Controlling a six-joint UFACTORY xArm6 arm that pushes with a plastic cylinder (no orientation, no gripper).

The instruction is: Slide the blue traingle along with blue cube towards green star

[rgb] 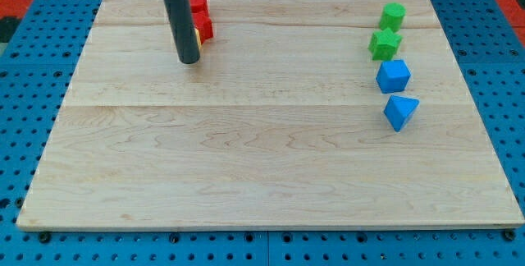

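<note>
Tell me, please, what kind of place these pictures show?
Probably a robot test bench in a lab. A wooden board lies on a blue pegboard, small coloured blocks such as the blue cube stand on it, and my tip rests near the red blocks.

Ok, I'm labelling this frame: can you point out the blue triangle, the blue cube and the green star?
blue triangle (400, 112): camera view, front face.
blue cube (394, 75): camera view, top face.
green star (384, 44): camera view, top surface.
</note>
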